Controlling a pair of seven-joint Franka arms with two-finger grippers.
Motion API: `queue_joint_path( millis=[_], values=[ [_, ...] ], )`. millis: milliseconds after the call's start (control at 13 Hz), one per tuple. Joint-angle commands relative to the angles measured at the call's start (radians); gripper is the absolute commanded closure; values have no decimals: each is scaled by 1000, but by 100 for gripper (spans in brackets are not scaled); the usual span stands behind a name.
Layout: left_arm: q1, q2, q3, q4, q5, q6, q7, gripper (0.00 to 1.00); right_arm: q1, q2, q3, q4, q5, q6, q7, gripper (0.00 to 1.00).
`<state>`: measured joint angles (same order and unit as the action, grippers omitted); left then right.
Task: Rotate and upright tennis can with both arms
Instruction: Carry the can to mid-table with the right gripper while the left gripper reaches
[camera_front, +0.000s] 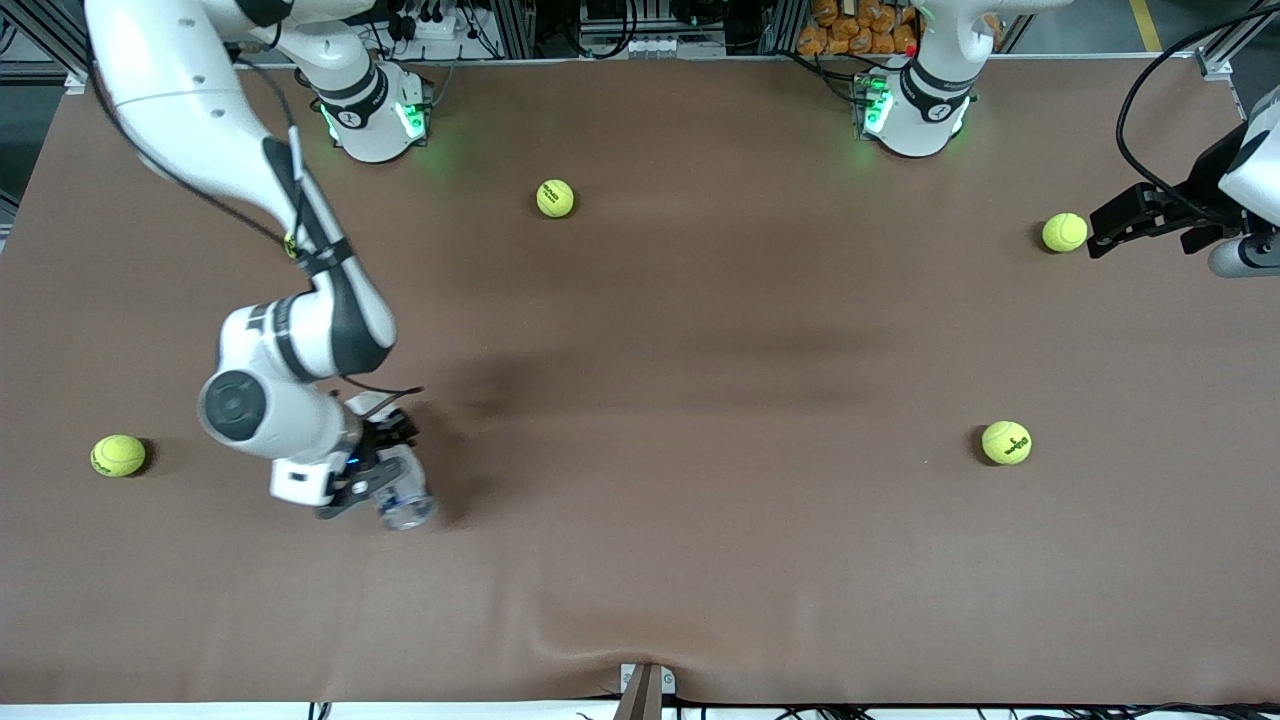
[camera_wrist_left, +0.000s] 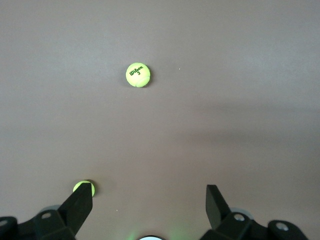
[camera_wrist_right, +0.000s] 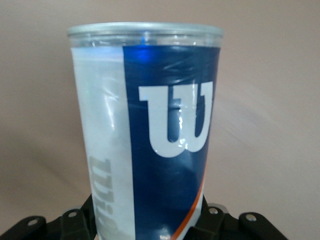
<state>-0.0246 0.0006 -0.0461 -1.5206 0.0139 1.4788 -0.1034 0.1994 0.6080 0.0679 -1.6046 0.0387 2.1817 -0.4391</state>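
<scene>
The tennis can, clear with a blue, silvery-white and orange-red label, is in my right gripper near the right arm's end of the table. From the front it shows almost end-on, close to level. In the right wrist view the can fills the frame, its white "W" and metallic rim visible, and my right gripper is shut on its lower part. I cannot tell whether the can touches the table. My left gripper is open and empty at the left arm's end, beside a tennis ball. It also shows open in the left wrist view.
Yellow-green tennis balls lie on the brown table: one near the right arm's base, one nearer the front camera at the left arm's end, one at the right arm's end. The left wrist view shows two balls.
</scene>
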Motion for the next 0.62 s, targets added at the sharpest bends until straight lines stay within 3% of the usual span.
queue_joint_path(
  millis=[0,385,538],
  values=[
    [17,-1,-6,16,17,-12,18,0,112,-25,4,-2,-2,-5,-78,28],
    [17,-1,-6,16,11,-12,18,0,356,-33,1,3,-192,42,-76,35],
    [20,-1,-6,16,11,-12,18,0,425,-13,3,5,-329,79,-75,36]
  ],
)
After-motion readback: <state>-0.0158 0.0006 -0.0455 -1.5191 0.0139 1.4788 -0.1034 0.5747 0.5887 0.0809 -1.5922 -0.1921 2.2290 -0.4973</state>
